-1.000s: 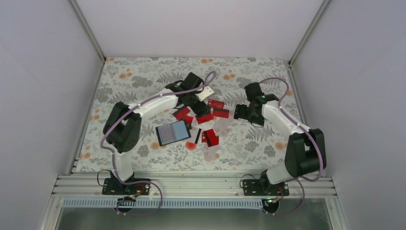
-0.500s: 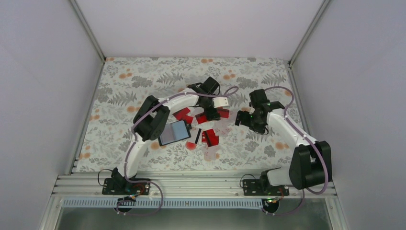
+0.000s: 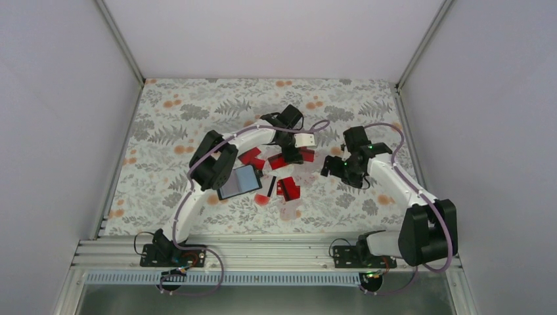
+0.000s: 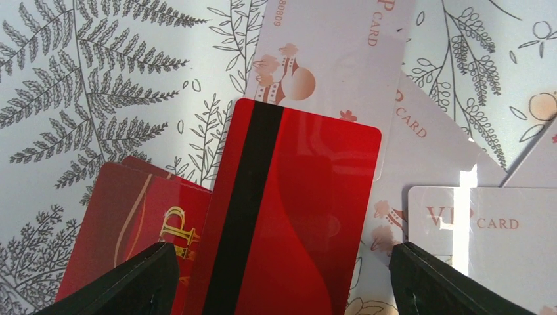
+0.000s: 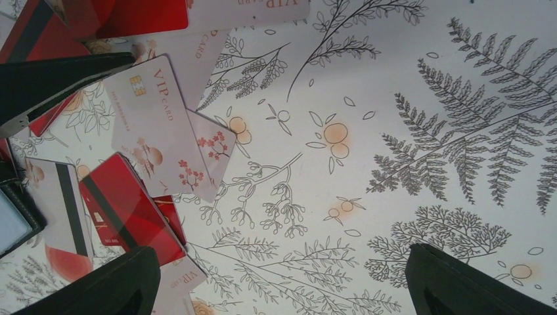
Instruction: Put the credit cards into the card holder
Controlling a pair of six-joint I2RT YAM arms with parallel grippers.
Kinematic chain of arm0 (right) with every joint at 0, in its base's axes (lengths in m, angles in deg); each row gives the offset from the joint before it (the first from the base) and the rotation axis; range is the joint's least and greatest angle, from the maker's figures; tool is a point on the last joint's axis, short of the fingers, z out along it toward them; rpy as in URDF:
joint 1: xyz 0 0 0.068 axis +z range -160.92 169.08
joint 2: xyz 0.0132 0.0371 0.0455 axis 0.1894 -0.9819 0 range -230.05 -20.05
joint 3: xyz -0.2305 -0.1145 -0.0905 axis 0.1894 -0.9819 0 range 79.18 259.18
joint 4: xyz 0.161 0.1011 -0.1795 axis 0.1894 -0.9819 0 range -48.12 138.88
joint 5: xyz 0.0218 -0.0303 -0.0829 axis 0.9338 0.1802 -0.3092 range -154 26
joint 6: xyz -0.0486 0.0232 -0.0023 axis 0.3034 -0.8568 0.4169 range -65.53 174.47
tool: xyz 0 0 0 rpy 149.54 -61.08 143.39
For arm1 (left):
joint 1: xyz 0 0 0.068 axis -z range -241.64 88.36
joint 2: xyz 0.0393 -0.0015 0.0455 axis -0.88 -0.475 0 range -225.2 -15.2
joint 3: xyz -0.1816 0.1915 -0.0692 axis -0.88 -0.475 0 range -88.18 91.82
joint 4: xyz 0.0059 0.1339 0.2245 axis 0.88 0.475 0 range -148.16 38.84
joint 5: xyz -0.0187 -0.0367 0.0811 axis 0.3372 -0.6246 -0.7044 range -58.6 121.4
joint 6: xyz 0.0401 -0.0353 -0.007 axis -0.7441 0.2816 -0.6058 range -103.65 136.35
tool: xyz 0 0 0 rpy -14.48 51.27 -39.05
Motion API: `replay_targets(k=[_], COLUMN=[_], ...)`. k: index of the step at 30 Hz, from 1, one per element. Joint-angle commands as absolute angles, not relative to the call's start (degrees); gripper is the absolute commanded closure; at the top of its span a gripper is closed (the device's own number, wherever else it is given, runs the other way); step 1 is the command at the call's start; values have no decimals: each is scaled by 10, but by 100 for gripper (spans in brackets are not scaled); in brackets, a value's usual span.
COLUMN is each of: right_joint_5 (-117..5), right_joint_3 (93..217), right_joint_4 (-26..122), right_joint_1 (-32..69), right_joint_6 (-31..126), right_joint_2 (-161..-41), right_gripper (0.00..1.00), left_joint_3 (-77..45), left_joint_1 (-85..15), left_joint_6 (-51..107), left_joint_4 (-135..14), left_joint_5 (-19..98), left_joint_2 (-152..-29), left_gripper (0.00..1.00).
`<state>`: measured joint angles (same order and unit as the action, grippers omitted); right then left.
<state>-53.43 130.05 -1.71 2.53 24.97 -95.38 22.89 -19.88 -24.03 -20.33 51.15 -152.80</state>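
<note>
The left gripper (image 3: 292,156) was found open, its two dark fingers (image 4: 131,282) spread wide and lowered close to the patterned cloth (image 4: 79,79). Between them a red striped card (image 4: 289,216) was seen lying flat, stripe side up; whether either finger touched it could not be told. Just beside the finger at the left of the wrist view, a gold-lettered red card (image 4: 131,230) was partly covered by the striped one. Beyond the fingertips, and toward the other finger, several white cards (image 4: 328,59) marked "VIP CARD" were overlapped beneath it.

From above, more of the credit cards (image 3: 287,188) were scattered around this gripper – some directly under it, others on the side nearer the arm bases. The card holder (image 3: 240,181) was placed near the gripper but apart from it, toward the bases and to its left, grey-blue face up, one end tucked under the left arm's elbow.

The right gripper (image 3: 332,165) was also held open and nothing was gripped – only bare cloth was seen between its fingers (image 5: 111,282). The cards lay off to the side of its left-hand finger, and a corner of the holder (image 5: 13,220) was caught at that edge of its view.
</note>
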Motion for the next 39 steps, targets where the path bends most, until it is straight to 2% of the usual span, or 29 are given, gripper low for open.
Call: replay_targets(k=[1, 7, 17, 26, 31, 34, 39], right_joint_5=[-517, -509, -505, -499, -502, -501, -455], right_joint_3=[1315, 1324, 1326, 1309, 1305, 1298, 1268], right_joint_4=[-21, -22, -19, -2, 9, 26, 97], right_joint_1=[24, 24, 24, 24, 24, 24, 24], right_joint_6=[253, 256, 255, 248, 244, 220, 168], right_joint_2=[-962, -966, -960, -953, -953, -958, -967], right_gripper=[5, 5, 5, 5, 5, 5, 6], left_joint_3=[234, 221, 192, 121, 157, 202, 175], left_joint_1=[-211, -217, -202, -173, -163, -163, -160], left_joint_6=[-274, -281, -253, -157, -46, 24, 91], left_joint_4=[-154, -138, -130, -143, -106, -69, -92], left_joint_5=[545, 557, 526, 471, 454, 480, 537], left_joint_2=[-1561, -1566, -1547, -1479, -1489, -1510, -1483], left_gripper=[19, 26, 46, 47, 47, 47, 47])
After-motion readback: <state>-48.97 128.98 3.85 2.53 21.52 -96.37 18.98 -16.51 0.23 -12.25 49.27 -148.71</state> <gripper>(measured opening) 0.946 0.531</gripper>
